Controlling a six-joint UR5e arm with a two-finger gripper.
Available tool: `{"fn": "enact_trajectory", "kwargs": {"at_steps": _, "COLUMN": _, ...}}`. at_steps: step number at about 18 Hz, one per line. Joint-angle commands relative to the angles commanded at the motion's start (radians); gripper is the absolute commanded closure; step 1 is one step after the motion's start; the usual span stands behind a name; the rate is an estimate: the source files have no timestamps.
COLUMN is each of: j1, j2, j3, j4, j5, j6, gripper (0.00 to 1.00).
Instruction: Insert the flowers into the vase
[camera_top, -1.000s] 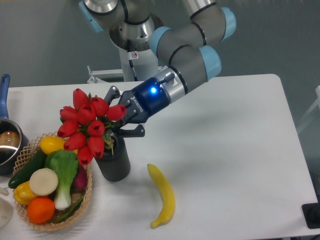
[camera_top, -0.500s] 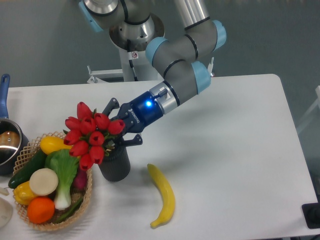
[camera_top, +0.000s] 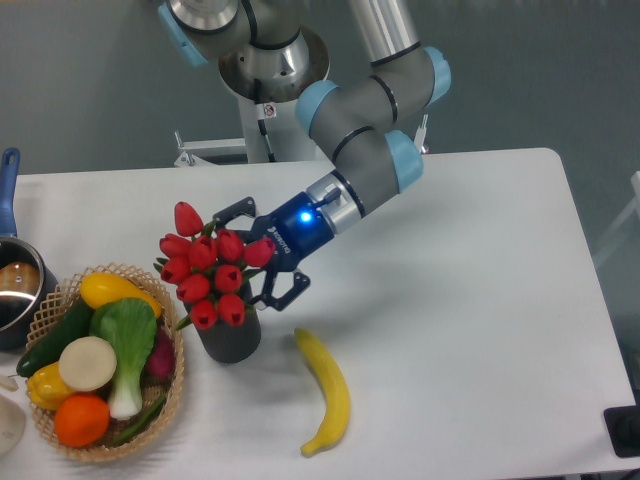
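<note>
One grey UR5e arm with pale blue joint caps reaches down from the back of the white table toward its left-front area. Black two-finger gripper with a lit blue ring points left and down, fingers spread apart, one above and one below the stem end of the bunch. Whether the fingers press on the stems cannot be told; the red heads hide the contact zone.

Bunch of red tulip buds with green stems and leaves sits over the mouth of the dark grey-black cylindrical vase, tilted, heads leaning up and to the left. Buds cover the rim, so how deep the stems go is not visible. A green leaf tip sticks out at lower left of the bunch, toward the basket.

Vase stands upright on the table, just right of the woven wicker basket. Basket holds a yellow lemon, dark green cucumber, green-and-white bok choy, a pale round slice, an orange and a purple piece against the right wall.

Yellow banana lies on the table right of the vase, apart from it. Metal pot with blue handle at the left edge, beside the basket.
</note>
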Motion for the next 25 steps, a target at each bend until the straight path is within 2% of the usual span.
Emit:
{"fn": "enact_trajectory", "kwargs": {"at_steps": 4, "j1": 0.135, "j2": 0.077, "j3": -0.006, "j4": -0.003, "j5": 0.005, "j6": -0.021, "gripper": 0.0}}
{"fn": "enact_trajectory", "kwargs": {"at_steps": 8, "j1": 0.233, "j2": 0.074, "j3": 0.028, "j4": -0.003, "j5": 0.015, "j6": -0.017, "gripper": 0.0}}
{"fn": "enact_trajectory", "kwargs": {"at_steps": 10, "j1": 0.27, "j2": 0.069, "j3": 0.053, "j4": -0.003, "j5": 0.084, "j6": -0.018, "gripper": 0.0}}
{"fn": "enact_trajectory", "kwargs": {"at_steps": 11, "j1": 0.281, "j2": 0.068, "j3": 0.084, "j4": -0.003, "j5": 0.157, "j6": -0.018, "gripper": 0.0}}
{"fn": "enact_trajectory", "kwargs": {"at_steps": 14, "j1": 0.29, "j2": 0.064, "j3": 0.191, "j4": -0.002, "j5": 0.482, "j6": -0.008, "gripper": 0.0}}
{"fn": "enact_trajectory", "kwargs": {"at_steps": 16, "j1": 0.287, "j2": 0.061, "j3": 0.248, "j4": 0.0, "j5": 0.611, "j6": -0.009, "gripper": 0.0}}
{"fn": "enact_trajectory", "kwargs": {"at_steps": 18, "j1": 0.282, "j2": 0.023, "j3": 0.3, "j4": -0.002, "j5": 0.736, "j6": -0.009, "gripper": 0.0}}
{"fn": "enact_trajectory", "kwargs": {"at_steps": 22, "j1": 0.206, "j2": -0.063, "j3": 0.406, "j4": -0.014, "j5": 1.055, "j6": -0.008, "gripper": 0.0}}
{"fn": "enact_trajectory", "kwargs": {"at_steps": 25, "j1": 0.144, "j2": -0.098, "j3": 0.419, "j4": -0.037, "j5": 1.242, "j6": -0.006, "gripper": 0.0}}
